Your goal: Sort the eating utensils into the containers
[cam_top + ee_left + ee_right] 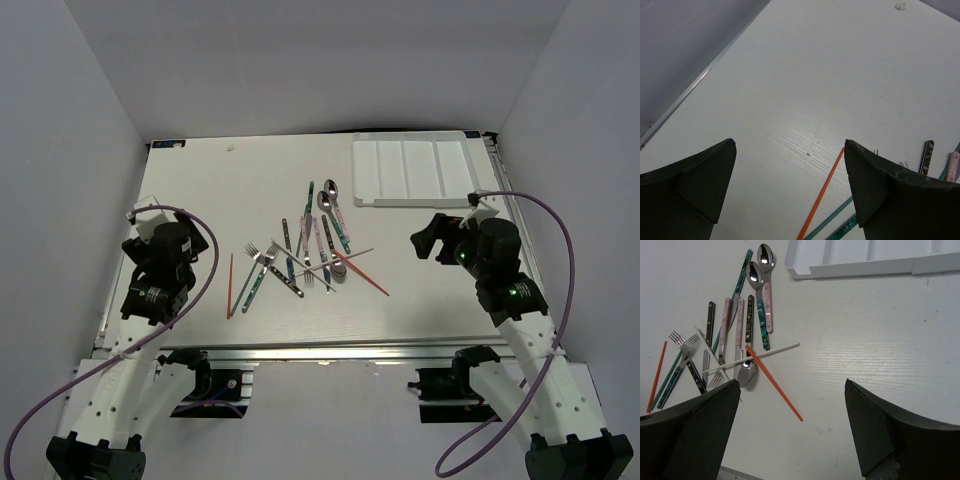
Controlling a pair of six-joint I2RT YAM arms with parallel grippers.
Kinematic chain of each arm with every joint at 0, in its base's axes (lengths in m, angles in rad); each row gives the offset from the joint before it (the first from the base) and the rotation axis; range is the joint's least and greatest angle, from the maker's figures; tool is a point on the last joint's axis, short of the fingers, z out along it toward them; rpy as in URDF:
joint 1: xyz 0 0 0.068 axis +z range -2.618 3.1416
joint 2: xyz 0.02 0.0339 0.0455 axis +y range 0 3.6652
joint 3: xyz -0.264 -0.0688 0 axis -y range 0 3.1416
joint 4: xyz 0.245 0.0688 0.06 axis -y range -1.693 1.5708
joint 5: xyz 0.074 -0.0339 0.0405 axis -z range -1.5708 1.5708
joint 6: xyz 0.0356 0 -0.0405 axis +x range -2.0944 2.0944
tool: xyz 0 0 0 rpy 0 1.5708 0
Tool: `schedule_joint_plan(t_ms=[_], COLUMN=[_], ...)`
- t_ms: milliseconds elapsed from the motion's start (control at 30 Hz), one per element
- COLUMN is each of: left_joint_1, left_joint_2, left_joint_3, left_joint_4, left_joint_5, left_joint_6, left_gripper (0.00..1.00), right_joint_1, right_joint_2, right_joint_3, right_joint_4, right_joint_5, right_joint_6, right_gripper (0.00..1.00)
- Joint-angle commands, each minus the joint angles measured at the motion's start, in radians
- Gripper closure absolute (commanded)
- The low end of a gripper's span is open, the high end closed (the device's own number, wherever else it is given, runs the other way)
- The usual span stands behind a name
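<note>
The eating utensils (312, 245) lie in a loose pile at the table's middle: forks, knives and spoons with teal, blue or pink handles, two pale chopsticks and an orange chopstick (362, 273). Another orange chopstick (230, 285) lies at the pile's left. The white tray (403, 170) with long empty slots sits at the back right. My left gripper (190, 242) is open and empty, left of the pile. My right gripper (432, 238) is open and empty, right of the pile, in front of the tray. The right wrist view shows the pile (740, 325), the tray's edge (860, 267) and the gripper (792, 382).
In the left wrist view the gripper (789, 143) hangs over bare table, with an orange chopstick (822, 195) and teal handles at lower right. The table's left edge (690, 92) meets the grey wall. A small white scrap (232, 147) lies at the back.
</note>
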Motion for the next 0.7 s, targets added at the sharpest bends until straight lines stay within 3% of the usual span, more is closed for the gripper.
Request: schedule_joint_plan(t_ms=[0,267,367,500,567,667], left_joint_1=[-0.004,-0.004,-0.006,-0.004,-0.004,-0.004], left_joint_2=[-0.020,-0.024,-0.027,-0.027,-0.024,-0.023], left_joint_3=[0.008,0.008,0.006,0.003,0.002,0.002], left_joint_4=[-0.007,-0.005,-0.004,0.001,0.004,0.004], left_joint_5=[-0.022,-0.014,-0.011,0.006,0.010,0.018], left_joint_6=[-0.007,-0.007,-0.006,-0.003,-0.001,0.000], left_gripper=[0.02,0.02,0.02,0.02,0.02,0.02], right_joint_1=[0.001,-0.001,-0.001,0.019,0.088,0.231], right_joint_2=[-0.001,-0.050,-0.010,0.156,0.232,0.387], right_joint_3=[0.043,-0.020,-0.035,0.020,0.070,0.193], right_joint_4=[0.029,0.163,0.222,0.236,0.208,0.115], right_joint_5=[-0.014,-0.164,-0.265,-0.359,-0.312,-0.087], right_joint_6=[-0.015,-0.006,0.002,-0.019,-0.058,-0.088], right_gripper=[0.11,0.11,0.11,0.11,0.11,0.11])
